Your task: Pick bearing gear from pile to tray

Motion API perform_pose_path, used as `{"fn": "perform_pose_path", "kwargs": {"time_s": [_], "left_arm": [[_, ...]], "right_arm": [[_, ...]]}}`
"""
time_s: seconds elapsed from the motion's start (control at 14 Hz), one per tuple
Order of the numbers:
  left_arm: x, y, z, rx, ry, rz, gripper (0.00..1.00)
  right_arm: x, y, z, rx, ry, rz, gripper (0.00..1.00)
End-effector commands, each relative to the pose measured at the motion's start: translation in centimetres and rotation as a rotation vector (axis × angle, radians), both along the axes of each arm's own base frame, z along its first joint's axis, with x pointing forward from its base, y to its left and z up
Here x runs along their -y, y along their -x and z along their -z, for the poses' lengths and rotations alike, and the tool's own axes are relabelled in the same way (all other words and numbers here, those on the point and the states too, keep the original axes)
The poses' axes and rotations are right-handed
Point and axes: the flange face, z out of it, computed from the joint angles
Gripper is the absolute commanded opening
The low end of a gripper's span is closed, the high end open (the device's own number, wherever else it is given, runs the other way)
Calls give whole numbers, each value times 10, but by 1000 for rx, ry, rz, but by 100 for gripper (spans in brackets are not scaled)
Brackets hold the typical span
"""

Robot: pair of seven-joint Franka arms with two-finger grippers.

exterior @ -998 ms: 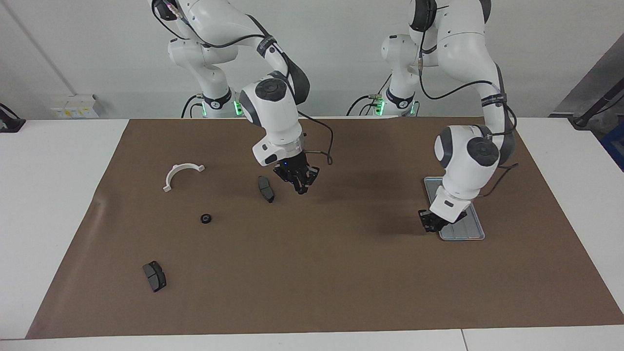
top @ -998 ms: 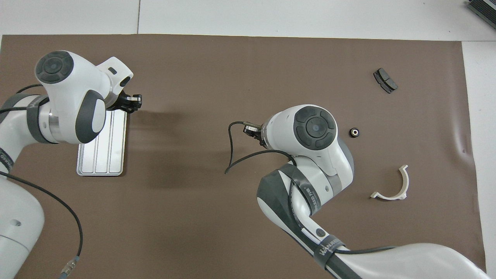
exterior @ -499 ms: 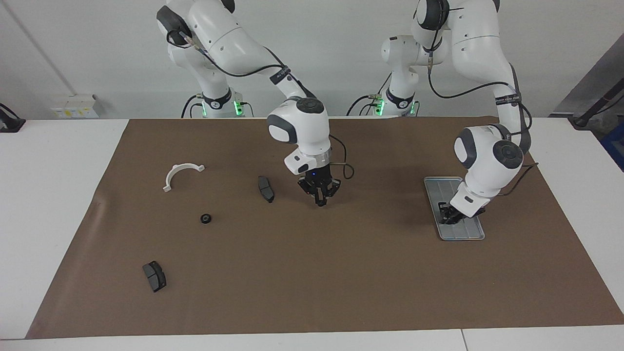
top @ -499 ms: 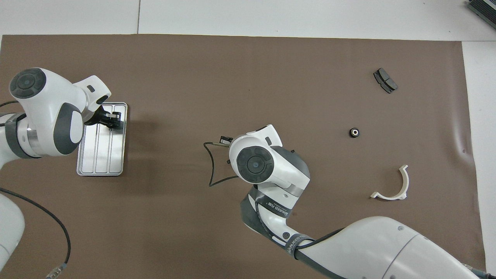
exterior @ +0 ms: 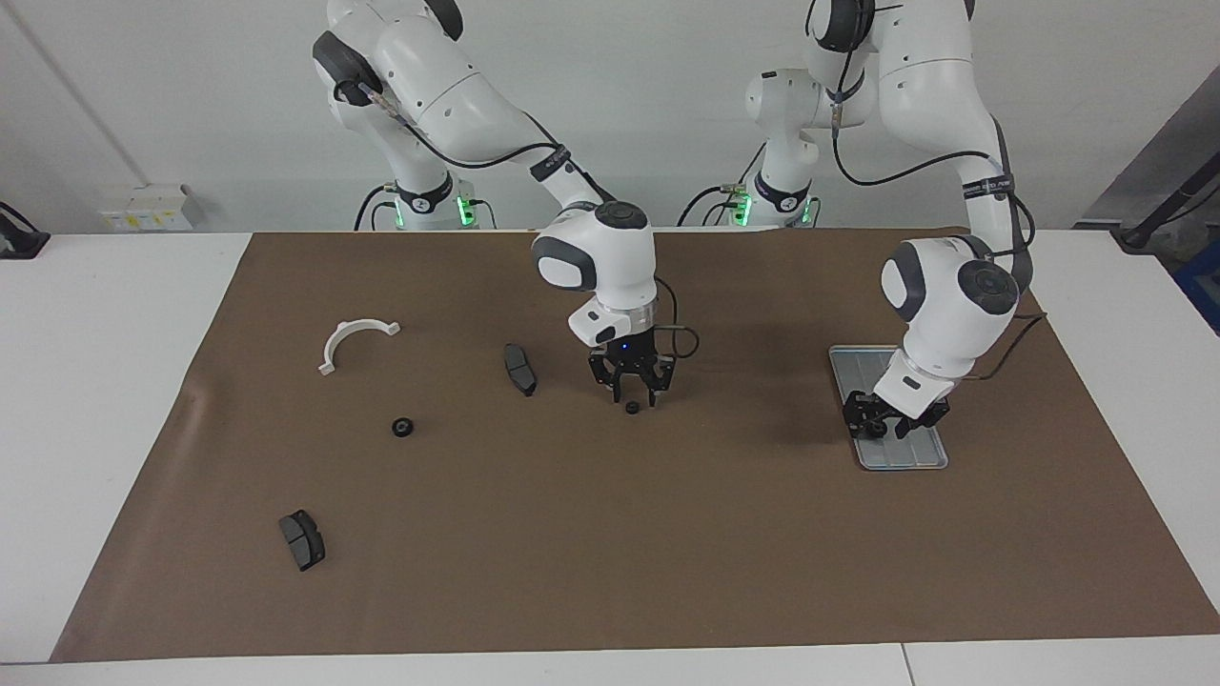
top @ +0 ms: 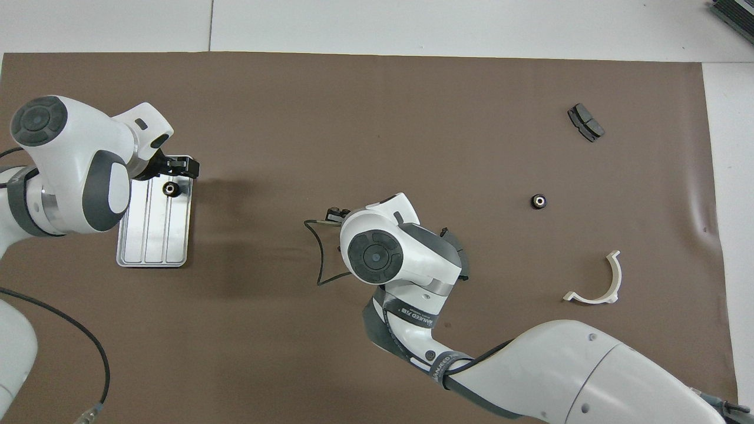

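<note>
Two claws let go at once: one gear in the tray, one on the mat.

Both arms have just spread their fingers. The left claw (exterior: 877, 426), low over the tray (top: 135, 259), has dropped a black gear (top: 171, 188) into the tray's end farther from the robots. The right claw (exterior: 631, 391), pressed together a moment ago, now stands spread over a second small gear (exterior: 632, 409) lying on the brown mat mid-counter, apparently set down where the left arm can fetch it. A third gear (exterior: 403, 427) waits among the brake pads (exterior: 519, 369) and the white bracket (exterior: 355, 341), so the job looks partly done.
</note>
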Motion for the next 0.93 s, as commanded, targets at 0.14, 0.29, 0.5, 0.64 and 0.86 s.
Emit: {"fn": "perform_pose_path", "kwargs": {"time_s": [0.14, 0.29, 0.5, 0.64, 0.86], "left_arm": [[122, -1, -28, -13, 42, -160, 78], [169, 14, -29, -13, 49, -178, 77], [245, 45, -25, -23, 53, -151, 68], [285, 62, -9, -21, 55, -143, 65], [325, 81, 7, -6, 66, -118, 61]], "right_arm": [[20, -8, -63, 49, 54, 52, 100], [36, -15, -78, 53, 90, 41, 100], [85, -37, -104, 7, 133, -33, 100], [132, -55, -122, -51, 135, -119, 100], [192, -77, -121, -90, 149, -216, 100]]}}
